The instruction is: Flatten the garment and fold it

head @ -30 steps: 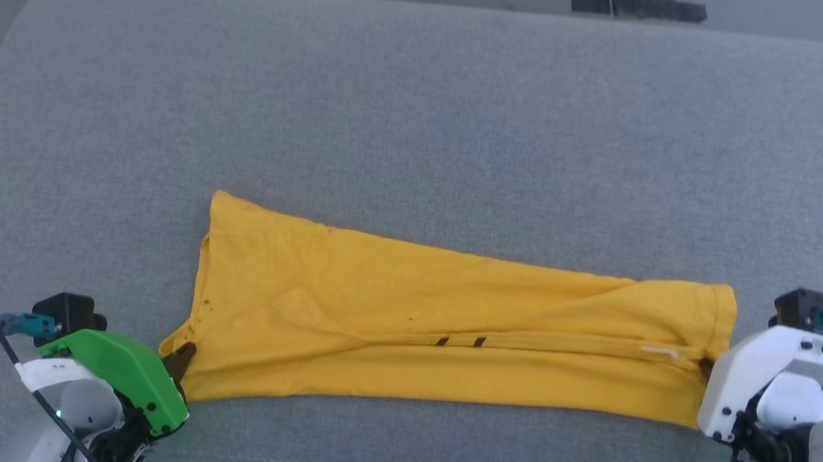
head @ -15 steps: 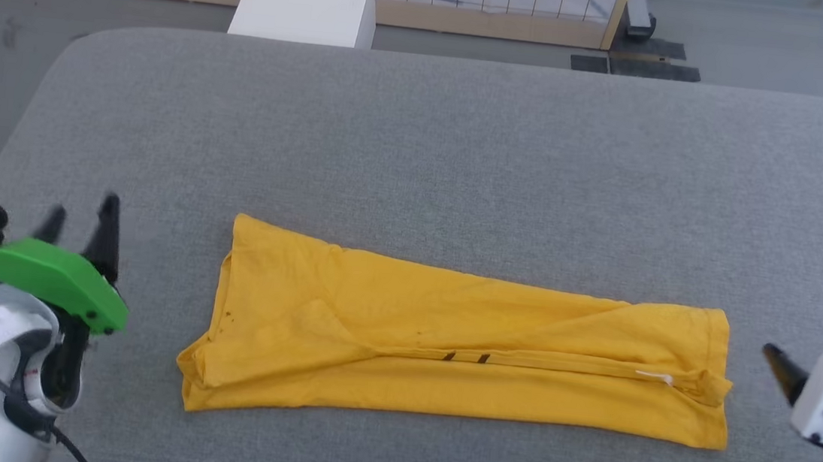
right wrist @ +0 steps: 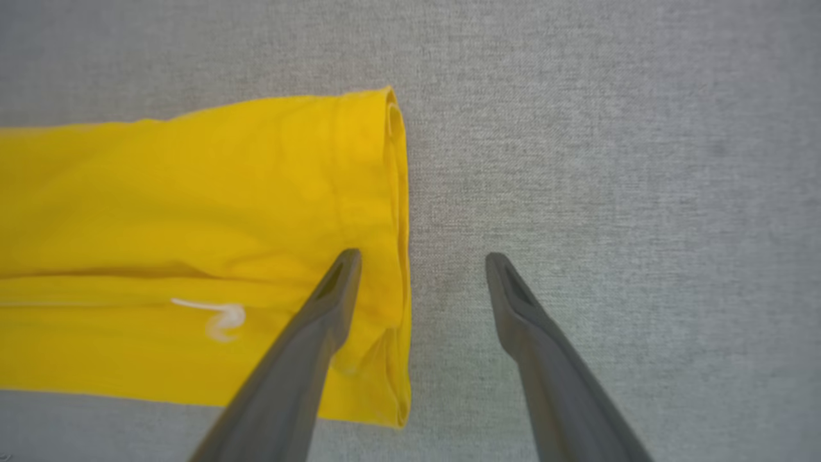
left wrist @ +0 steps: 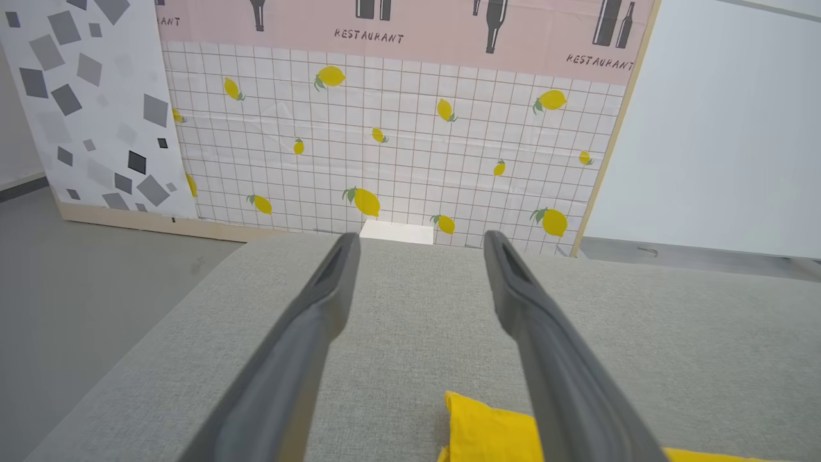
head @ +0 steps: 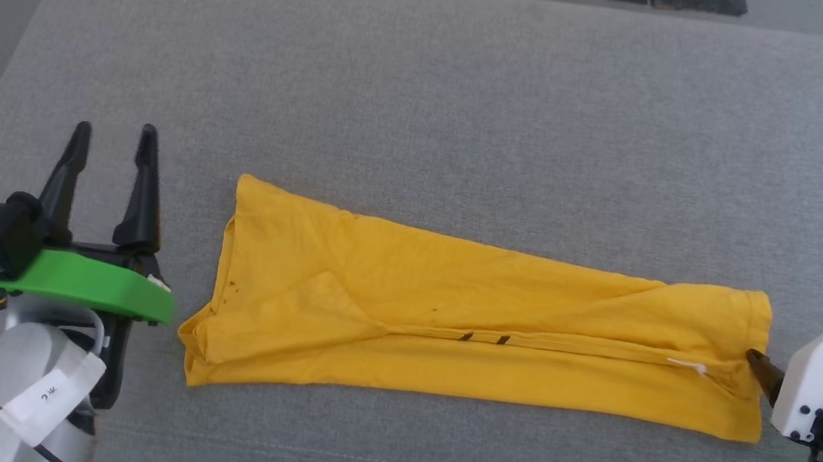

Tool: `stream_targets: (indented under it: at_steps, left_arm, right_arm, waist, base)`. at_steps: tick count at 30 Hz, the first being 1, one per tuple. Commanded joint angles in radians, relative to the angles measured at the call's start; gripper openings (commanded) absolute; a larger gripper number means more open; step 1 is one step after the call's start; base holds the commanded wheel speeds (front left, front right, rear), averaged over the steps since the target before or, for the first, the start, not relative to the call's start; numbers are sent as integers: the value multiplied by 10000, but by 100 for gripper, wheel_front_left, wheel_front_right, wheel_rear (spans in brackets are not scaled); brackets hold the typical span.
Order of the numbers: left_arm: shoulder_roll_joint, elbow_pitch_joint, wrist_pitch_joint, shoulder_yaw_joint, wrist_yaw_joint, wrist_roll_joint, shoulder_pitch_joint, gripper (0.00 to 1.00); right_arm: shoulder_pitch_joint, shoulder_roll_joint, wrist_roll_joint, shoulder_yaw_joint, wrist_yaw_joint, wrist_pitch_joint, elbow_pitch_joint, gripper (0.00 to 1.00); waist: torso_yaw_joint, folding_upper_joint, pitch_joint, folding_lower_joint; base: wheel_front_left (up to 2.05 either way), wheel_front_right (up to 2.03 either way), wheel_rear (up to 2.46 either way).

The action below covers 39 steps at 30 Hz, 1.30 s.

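Garment (head: 478, 328) lies on the grey padded bench (head: 424, 96), folded lengthwise into a long yellow band that runs from my left to my right, plain side up. Its left end is the broader one, and it narrows toward the right. A fold edge runs along the band, with two small dark marks (head: 484, 338) near the middle and a white scrap (head: 686, 363) close to the right end.

My left gripper (head: 114, 131) stands beside the left end, apart from the cloth, its fingers spread wide with nothing between them and pointing away from me. Between those fingers the left wrist view shows the bench's far edge, a white box (left wrist: 397, 231) and a lemon-print panel (left wrist: 397, 147) behind it.

My right gripper (right wrist: 423, 258) is at the band's right end, also spread and empty. One finger (right wrist: 321, 321) lies over the hem, the other over bare bench just beside it. Whether that finger touches the cloth I cannot tell.
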Motion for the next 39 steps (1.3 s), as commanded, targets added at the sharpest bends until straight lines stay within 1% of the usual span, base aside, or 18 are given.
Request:
stream_targets:
  at_steps: [1, 5, 8, 10, 14, 17, 18, 20, 25, 27, 30, 34, 37, 39]
  left_arm:
    - [-215, -57, -72, 154, -124, 157, 40, 100]
    - [-724, -136, -73, 664, -544, 487, 222, 100]
    - [-1006, -81, -74, 950, -806, 717, 301, 100]
    - [-1144, -6, -74, 1104, -909, 850, 360, 100]
    - [-1366, 178, -75, 1343, -1081, 1039, 419, 100]
    - [-1501, 286, -75, 1475, -1185, 1153, 424, 100]
    - [-1549, 330, -75, 1522, -1219, 1194, 429, 100]
    - [-1643, 365, -75, 1607, -1280, 1263, 419, 100]
    - [-1816, 376, -75, 1788, -1414, 1447, 417, 100]
    - [-1841, 405, -75, 1802, -1475, 1524, 431, 100]
    - [-1887, 445, -75, 1821, -1544, 1596, 420, 100]
    - [-1884, 565, -76, 1843, -1610, 1631, 421, 100]
    - [-1922, 628, -76, 1928, -1635, 1630, 440, 100]
    - [-1970, 686, -76, 1971, -1650, 1636, 500, 100]
  right_arm:
    - [-192, -37, 112, 85, -11, -169, 184, 100]
    - [-295, -56, 365, 565, -11, -292, 703, 100]
    - [-381, 51, 824, 1134, -11, -277, 935, 100]
    - [-452, 178, 1141, 1464, -11, -232, 1029, 100]
    - [-575, 231, 1497, 1984, -11, -130, 1183, 100]
    - [-623, 92, 1473, 2175, -11, -77, 1308, 100]
    - [-639, 56, 1449, 2140, -11, -7, 1401, 38]
    - [-683, -56, 1291, 1999, -11, 124, 1531, 0]
    - [-826, -226, 805, 1076, -11, 237, 1637, 0]
    - [-842, -367, 422, 510, -11, 313, 1659, 0]
    - [-813, -648, -477, -713, -11, 300, 1676, 0]
    - [-1005, -456, -1952, -2491, -11, 141, 1404, 0]
    - [-1137, -211, -3320, -3461, -11, 94, 1047, 0]
    - [-1334, 318, -4152, -3954, -11, 473, 621, 0]
  waist:
    - [133, 0, 267, 1]
    - [144, 0, 400, 1]
    - [127, 0, 448, 1]
    - [103, 0, 458, 1]
    - [86, 0, 475, 1]
    - [112, 0, 470, 1]
    - [122, 0, 464, 1]
    - [140, 0, 458, 1]
    - [143, 0, 432, 1]
    - [137, 0, 411, 1]
    - [160, 0, 387, 1]
    - [170, 0, 377, 1]
    - [158, 0, 341, 1]
    - [132, 0, 237, 1]
  base:
    - [0, 0, 0]
    - [0, 0, 0]
    - [0, 0, 0]
    - [0, 0, 0]
    - [0, 0, 0]
    - [0, 0, 0]
    - [0, 0, 0]
    - [0, 0, 0]
    - [0, 0, 0]
    - [0, 0, 0]
    - [0, 0, 0]
    - [0, 0, 0]
    - [0, 0, 0]
    - [0, 0, 0]
